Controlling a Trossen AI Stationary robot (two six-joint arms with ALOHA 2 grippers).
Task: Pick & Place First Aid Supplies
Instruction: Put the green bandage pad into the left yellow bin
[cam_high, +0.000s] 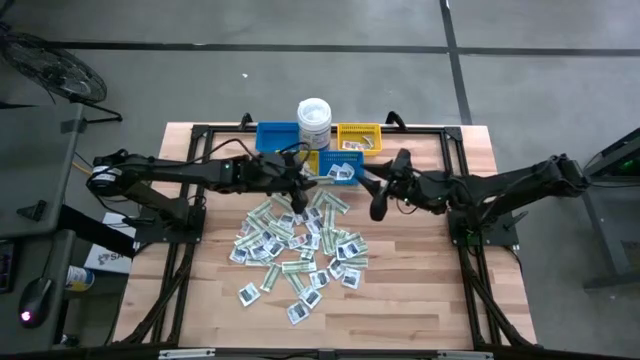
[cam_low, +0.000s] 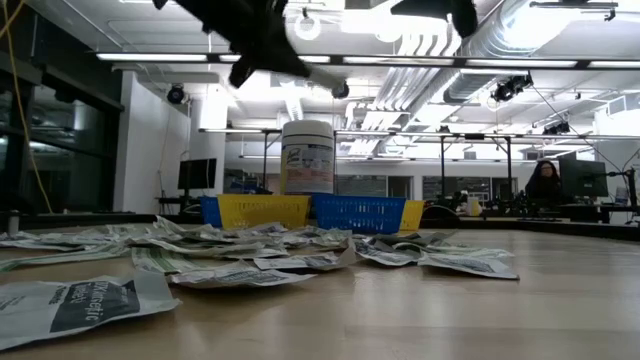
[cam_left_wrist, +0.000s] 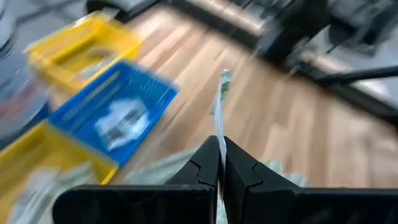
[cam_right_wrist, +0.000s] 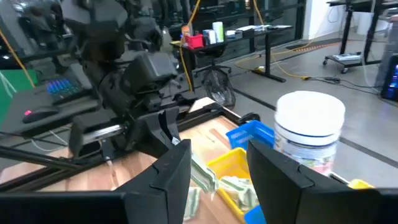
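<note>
A: Arms first?
B: Both reach in over the table from its side edges, toward the back middle. Left gripper hangs above the back edge of the packet pile, fingers closed tight on one long green-and-white strip, held edge-on and sticking out past the tips. Right gripper is raised just right of the pile, fingers apart, nothing between them.

A: Packets?
B: The packets lie in a loose heap across the middle of the table, running toward the front edge, white squares and pale strips mixed and overlapping. A few sit apart at the front-left of the heap.

A: What's around?
B: White tub stands at the back edge, centre. Bins grouped around it: blue bin to its left, yellow bin to its right, and a second blue bin in front, just beside the left gripper, with some packets inside. The yellow one holds a few strips too.

A: Room?
B: A person sits at a desk far behind the table.
</note>
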